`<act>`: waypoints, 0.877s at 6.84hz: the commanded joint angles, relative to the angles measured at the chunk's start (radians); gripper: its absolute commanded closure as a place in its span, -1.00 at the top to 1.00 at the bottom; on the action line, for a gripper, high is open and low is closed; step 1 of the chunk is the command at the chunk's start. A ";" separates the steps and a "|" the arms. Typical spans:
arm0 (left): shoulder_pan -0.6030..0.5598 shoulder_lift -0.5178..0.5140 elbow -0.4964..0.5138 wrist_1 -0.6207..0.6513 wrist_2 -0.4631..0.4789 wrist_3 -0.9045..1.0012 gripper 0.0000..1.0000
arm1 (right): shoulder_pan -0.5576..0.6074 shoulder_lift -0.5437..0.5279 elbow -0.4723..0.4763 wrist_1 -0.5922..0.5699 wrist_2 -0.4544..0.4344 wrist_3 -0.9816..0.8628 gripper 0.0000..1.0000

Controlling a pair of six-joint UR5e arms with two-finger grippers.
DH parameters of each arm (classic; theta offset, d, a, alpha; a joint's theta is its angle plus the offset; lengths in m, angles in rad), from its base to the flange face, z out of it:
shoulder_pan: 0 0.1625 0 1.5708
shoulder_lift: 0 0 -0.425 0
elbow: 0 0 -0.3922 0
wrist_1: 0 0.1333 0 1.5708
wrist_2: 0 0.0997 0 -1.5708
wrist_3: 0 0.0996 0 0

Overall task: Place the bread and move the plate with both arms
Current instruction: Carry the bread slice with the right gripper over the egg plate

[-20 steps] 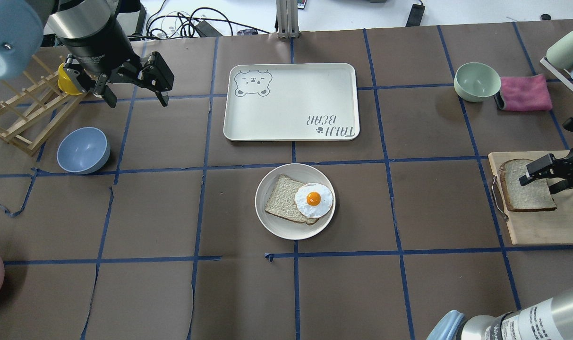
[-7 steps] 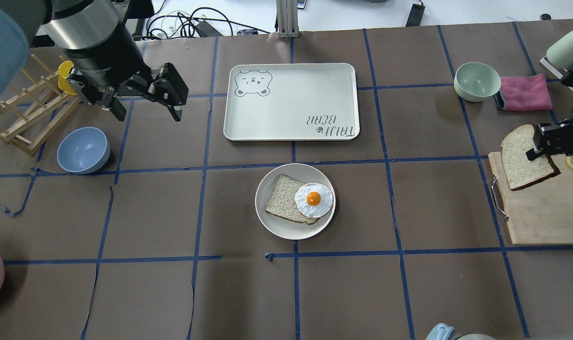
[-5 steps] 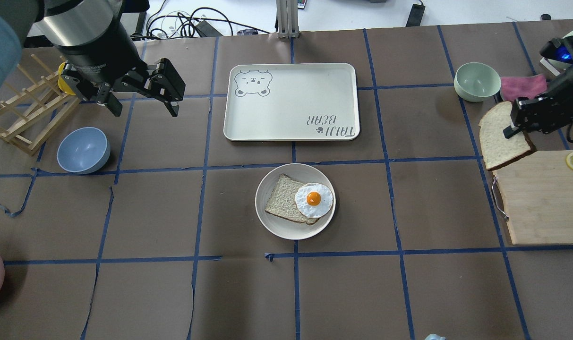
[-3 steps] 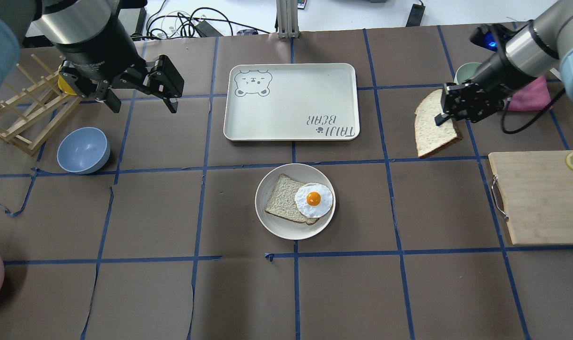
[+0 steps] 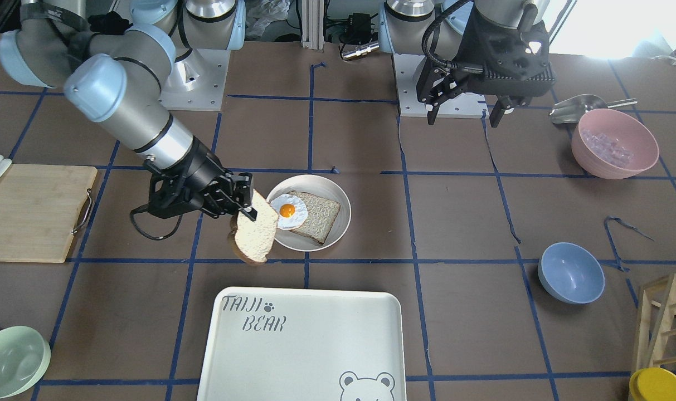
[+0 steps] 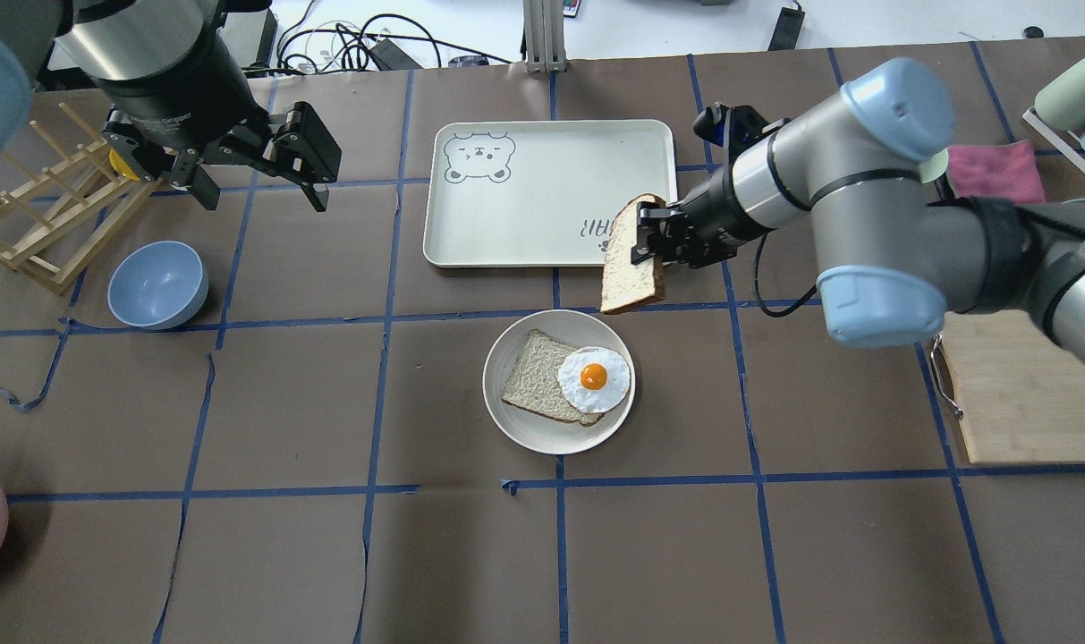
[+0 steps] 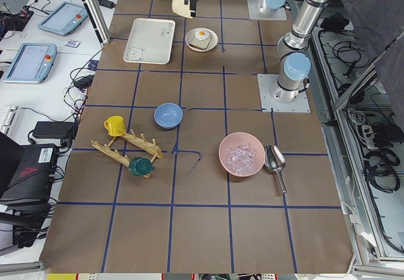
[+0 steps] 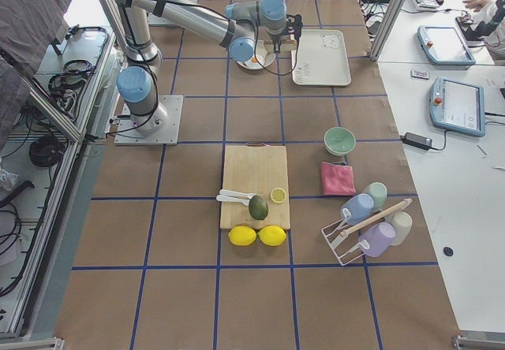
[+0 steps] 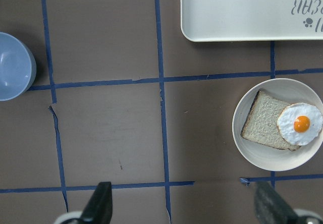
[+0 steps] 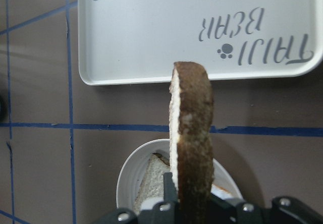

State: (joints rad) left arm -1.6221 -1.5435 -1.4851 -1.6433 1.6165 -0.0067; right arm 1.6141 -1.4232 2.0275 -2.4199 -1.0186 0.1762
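My right gripper (image 6: 651,246) is shut on the bread (image 6: 630,268), a domed, brown-crusted slice held on edge in the air. It hangs over the bear tray's near right corner, just beyond the plate (image 6: 517,425). In the front view the bread (image 5: 254,231) hangs beside the plate (image 5: 342,209). The right wrist view shows the bread's crust (image 10: 193,148) edge-on above the plate (image 10: 130,179). The plate holds a squarer slice (image 6: 533,385) and a fried egg (image 6: 594,377). My left gripper (image 6: 263,197) is open and empty, high over the far left.
The bear-printed tray (image 6: 524,197) lies just beyond the plate. A blue bowl (image 6: 157,284) and a wooden rack (image 6: 41,215) are at the left. A cutting board (image 6: 1025,402) is at the right edge. A pink bowl (image 5: 613,142) sits near the left arm's base.
My right gripper lifted the bread off the cutting board and carried it left across the table to just beyond the plate. The left gripper stayed open and barely shifted.
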 commanded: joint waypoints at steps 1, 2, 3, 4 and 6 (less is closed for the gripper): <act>0.005 -0.001 0.000 0.000 0.008 -0.003 1.00 | 0.089 0.093 0.146 -0.357 0.026 0.153 -1.00; 0.007 0.002 0.003 -0.003 0.003 -0.004 1.00 | 0.114 0.098 0.193 -0.419 0.026 0.170 -1.00; 0.002 0.003 0.006 -0.003 0.003 -0.004 1.00 | 0.141 0.090 0.209 -0.457 0.026 0.227 -1.00; 0.002 0.003 0.005 -0.006 0.003 -0.004 1.00 | 0.142 0.090 0.218 -0.461 0.049 0.253 -1.00; 0.001 0.005 0.002 -0.010 0.005 -0.004 1.00 | 0.132 0.092 0.287 -0.533 0.049 0.244 -1.00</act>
State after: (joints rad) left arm -1.6207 -1.5385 -1.4823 -1.6520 1.6216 -0.0107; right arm 1.7523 -1.3330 2.2837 -2.9121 -0.9703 0.4234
